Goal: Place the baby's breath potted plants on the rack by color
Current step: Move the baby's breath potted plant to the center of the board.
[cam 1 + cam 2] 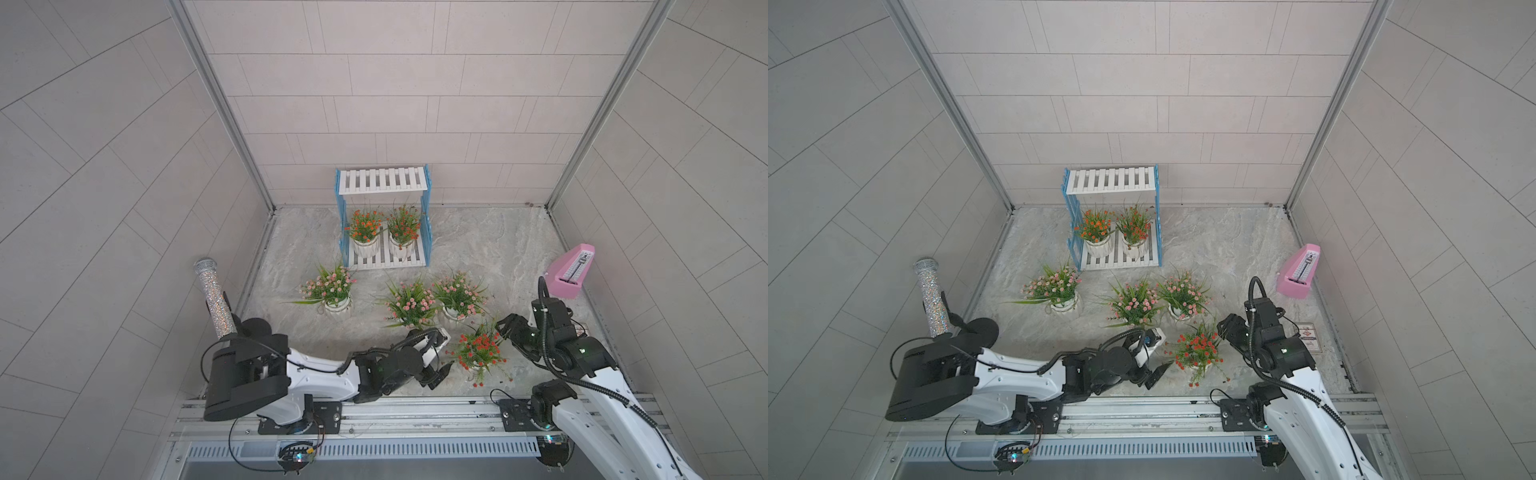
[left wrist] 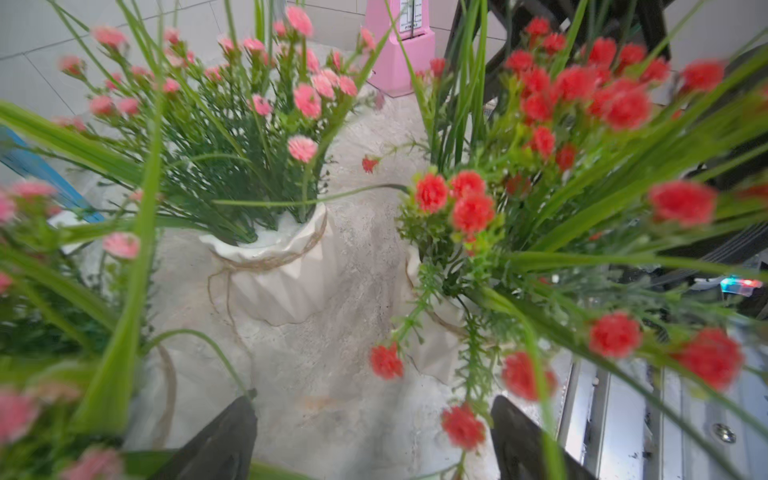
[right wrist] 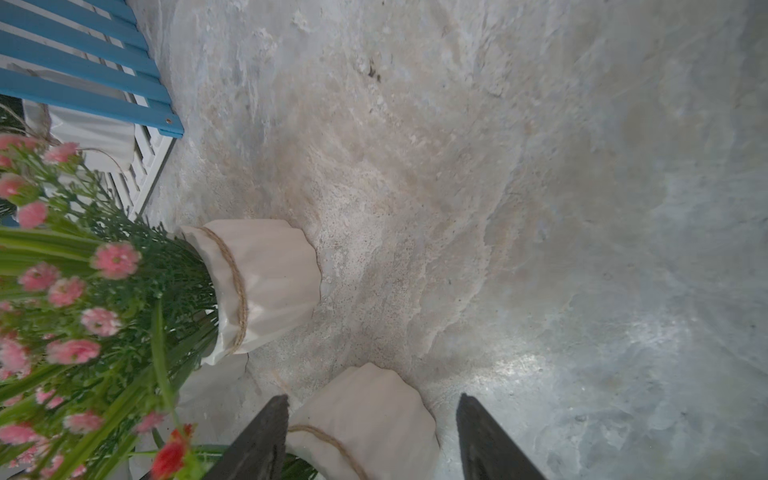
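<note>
The rack (image 1: 382, 180) (image 1: 1111, 180) stands at the back of the table, with two red-orange baby's breath potted plants (image 1: 365, 226) (image 1: 403, 224) on its lower shelf. Three pink ones (image 1: 330, 286) (image 1: 409, 303) (image 1: 459, 295) stand on the table in front of it. A red one (image 1: 480, 349) (image 1: 1198, 349) stands near the front, between my grippers. My right gripper (image 1: 508, 327) (image 3: 372, 398) is open, still short of its white pot (image 3: 365, 415) and not touching it. My left gripper (image 1: 445, 353) (image 2: 374, 401) is open beside the plant, holding nothing.
A pink metronome (image 1: 571, 270) stands at the right edge of the table. A glittery microphone (image 1: 212, 291) stands upright at the left, beside my left arm's base. A small card (image 1: 1308, 336) lies under my right arm. A metal rail (image 1: 415, 411) runs along the front.
</note>
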